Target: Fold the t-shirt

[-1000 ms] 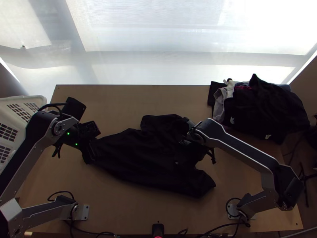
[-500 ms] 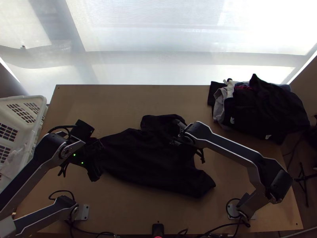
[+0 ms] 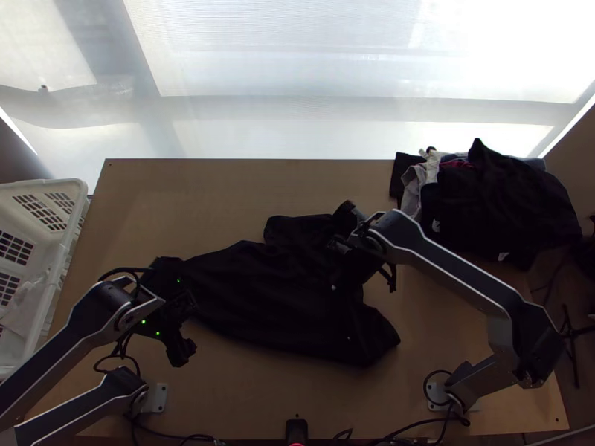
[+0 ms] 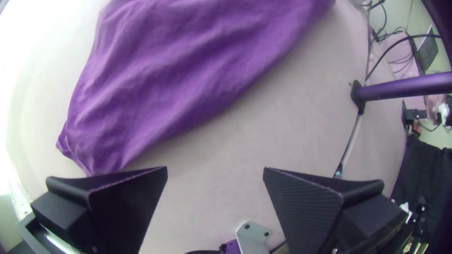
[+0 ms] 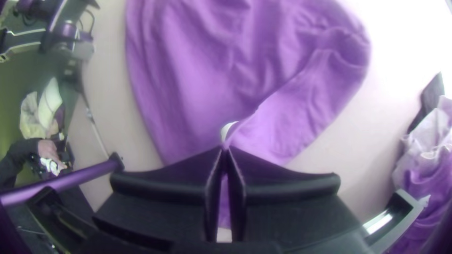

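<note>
Plainly, one t-shirt [image 3: 275,297] (rumpled), one basket [image 3: 27,227]

Can read no text, brand, number or sign. Can make out pale marks [image 3: 436,224] on dark clothes [image 3: 483,201] in pile, well right of right end effector [image 3: 338,244]; also white patch [image 5: 227,130] on T-shirt [image 3: 275,297], just beside fingertips, without legible print.

Lab-like robot workspace: arm bases [image 3: 158,398] mounted on wooden table [image 3: 223,186], cables [image 3: 409,427] along near edge, white basket [image 3: 79,215] beside.
</note>
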`<state>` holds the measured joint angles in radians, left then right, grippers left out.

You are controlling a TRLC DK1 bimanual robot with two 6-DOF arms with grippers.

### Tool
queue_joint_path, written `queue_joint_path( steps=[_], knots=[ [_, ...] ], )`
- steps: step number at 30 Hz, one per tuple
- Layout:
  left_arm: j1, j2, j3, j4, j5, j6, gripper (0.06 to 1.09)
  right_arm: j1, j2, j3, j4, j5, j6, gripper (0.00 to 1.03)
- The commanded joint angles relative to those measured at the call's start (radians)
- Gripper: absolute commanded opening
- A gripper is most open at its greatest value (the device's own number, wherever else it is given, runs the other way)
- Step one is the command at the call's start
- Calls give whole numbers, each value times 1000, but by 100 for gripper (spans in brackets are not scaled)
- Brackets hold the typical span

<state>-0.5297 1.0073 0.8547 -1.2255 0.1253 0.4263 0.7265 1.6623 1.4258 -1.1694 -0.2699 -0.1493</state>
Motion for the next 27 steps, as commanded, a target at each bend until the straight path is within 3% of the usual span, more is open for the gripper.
queue_joint_path(
  steps=[1,10,16,22,27],
  knots=[
    [-130,-36,-72,55,-35,-66,104,-170,-88,277,-76,6,7,3],
    [-220,73,-88,179,-98,-58,104,-470,-107,427,-81,26,1,3],
    [-247,211,-115,348,-297,-72,104,-457,-113,406,-81,28,5,3],
    [-265,261,-118,446,-415,-93,104,-506,-90,417,-9,141,30,3],
    [-225,317,-117,518,-481,-95,104,-507,-70,404,4,143,34,3]
  ],
)
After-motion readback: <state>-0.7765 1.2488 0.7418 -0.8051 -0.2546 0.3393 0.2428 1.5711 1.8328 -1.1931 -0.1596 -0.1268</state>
